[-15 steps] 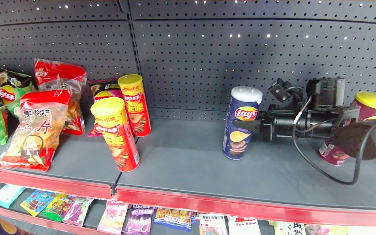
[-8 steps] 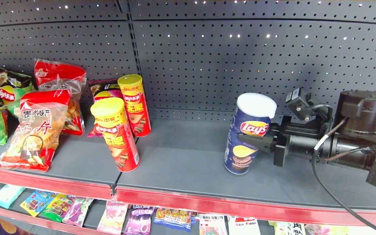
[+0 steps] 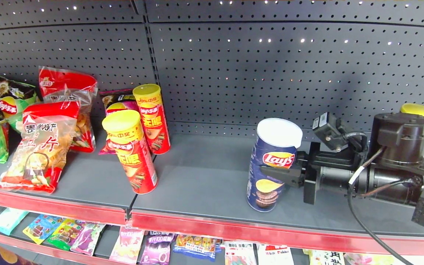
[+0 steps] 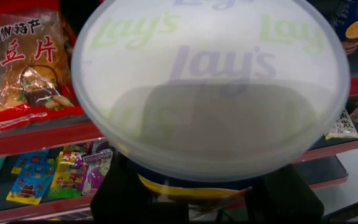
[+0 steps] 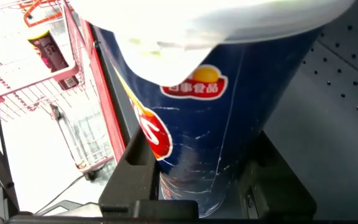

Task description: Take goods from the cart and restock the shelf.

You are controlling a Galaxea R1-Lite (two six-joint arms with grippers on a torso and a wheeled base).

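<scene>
While the right gripper (image 3: 272, 171) is clamped on it at mid-height, the blue can (image 3: 272, 147) stands at the front of the shelf (image 3: 204, 184), close to the red edge strip. The can carries a white lid and leans slightly, its top tipped toward the arm. Whether its base touches the shelf deck cannot be determined. In the right wrist view the two black fingers bear on opposite sides of the can body.

The left gripper (image 4: 204, 199) is closed around a second can (image 4: 210, 93) with a translucent lid, held in front of the shelving.

Two red cans with yellow lids stand well apart from the blue can on the robot's left: one (image 3: 133, 152) near the front, one (image 3: 152, 117) behind it. Beside them stand red snack bags (image 3: 41, 147). A yellow-lidded can (image 3: 421, 111) sits behind the right arm, near the grey pegboard (image 3: 234, 73). Flat packets (image 3: 127, 244) lie on the tier below.

The cart (image 5: 36, 106), with a pink wire frame, stands on the floor beyond the shelf edge and holds a maroon can (image 5: 45, 45).
</scene>
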